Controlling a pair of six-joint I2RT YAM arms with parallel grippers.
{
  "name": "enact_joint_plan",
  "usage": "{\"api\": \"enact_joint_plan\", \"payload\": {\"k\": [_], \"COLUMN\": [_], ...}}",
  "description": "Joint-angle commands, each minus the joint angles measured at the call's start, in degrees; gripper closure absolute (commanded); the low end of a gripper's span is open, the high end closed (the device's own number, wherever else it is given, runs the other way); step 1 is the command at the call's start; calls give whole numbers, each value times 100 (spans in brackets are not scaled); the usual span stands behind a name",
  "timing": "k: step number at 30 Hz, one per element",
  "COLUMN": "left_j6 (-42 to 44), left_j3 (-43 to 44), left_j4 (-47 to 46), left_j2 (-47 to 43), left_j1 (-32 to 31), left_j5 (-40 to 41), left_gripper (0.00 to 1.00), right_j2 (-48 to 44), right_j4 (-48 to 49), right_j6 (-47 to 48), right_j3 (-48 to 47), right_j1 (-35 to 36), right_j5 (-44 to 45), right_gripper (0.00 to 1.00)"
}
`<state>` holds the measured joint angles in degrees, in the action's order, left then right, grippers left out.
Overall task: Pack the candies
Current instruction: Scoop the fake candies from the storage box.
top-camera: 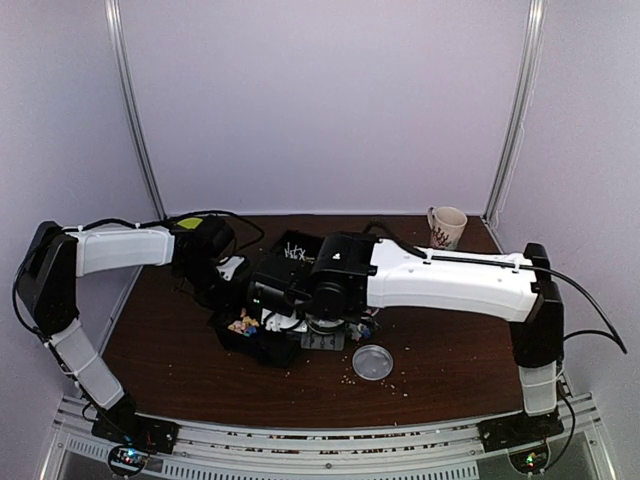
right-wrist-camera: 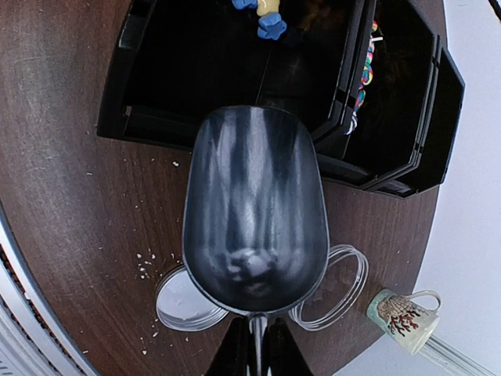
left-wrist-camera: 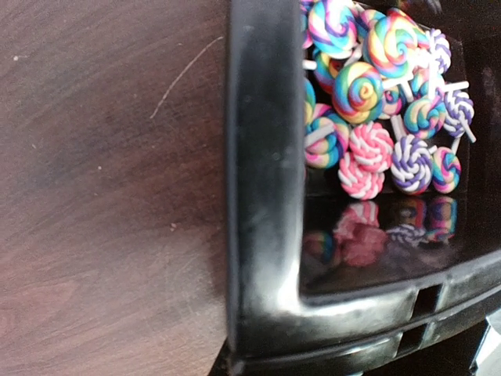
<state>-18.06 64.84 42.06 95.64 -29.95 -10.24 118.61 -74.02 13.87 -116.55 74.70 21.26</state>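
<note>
The surface (left-wrist-camera: pixel 102 196) is dark reddish-brown wood grain, matt and faintly scratched. The left gripper (top-camera: pixel 228 285) is drawn almost together. Its fingers are not shown in its own wrist view, so whether anything is pinched cannot be told.

Just to the right of it a tray (left-wrist-camera: pixel 262 196) of glossy black plastic is seen, with a thick rounded rim and slotted corners. Beyond that rim the candies (left-wrist-camera: pixel 368 94) are heaped inside the tray. They are small swirled discs in pink, blue, yellow, purple and white on short white sticks, and they are mirrored in the tray's shiny floor.

Further right, a scoop (right-wrist-camera: pixel 254 211) of dark brushed metal with an oval bowl is carried by its thin handle, on which the right gripper (right-wrist-camera: pixel 255 352) is clamped. The bowl is stretched out ahead of the gripper, streaked with reflections, and the near wall of another black tray (right-wrist-camera: pixel 117 117) is partly covered by it. A few blue and yellow candies are seen at that tray's far end.

Below the bowl two round pieces of clear plastic are partly hidden: a lid (right-wrist-camera: pixel 184 301) to the gripper's left and a ring-like rim (right-wrist-camera: pixel 348 282) to its right. Pale crumbs (right-wrist-camera: pixel 145 262) are scattered on the wood beside the lid. Right of the gripper, near the clear rim, a pale glazed mug (right-wrist-camera: pixel 403 317) with a red branching pattern is seen.
</note>
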Motion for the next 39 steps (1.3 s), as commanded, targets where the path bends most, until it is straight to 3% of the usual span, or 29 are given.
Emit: {"api": "enact_joint_plan", "payload": {"k": [1, 17, 25, 39], "left_j6": [203, 374, 380, 390], "left_j3": [440, 574, 546, 342], "left_j4": [-604, -453, -545, -996], "left_j2": [-207, -289, -425, -799], "left_j1": [-67, -347, -362, -366], "left_j5": [171, 734, 605, 107], "left_gripper": [100, 100, 100, 100], "right_j2": [219, 1668, 1866, 1912], "right_j4": [-183, -98, 452, 1825], "right_j6": [109, 512, 673, 124], "right_j3": [-430, -1685, -1439, -566], "right_j1": [79, 345, 293, -205], "right_j5": [318, 406, -48, -1813], "right_gripper": [100, 100, 100, 100]}}
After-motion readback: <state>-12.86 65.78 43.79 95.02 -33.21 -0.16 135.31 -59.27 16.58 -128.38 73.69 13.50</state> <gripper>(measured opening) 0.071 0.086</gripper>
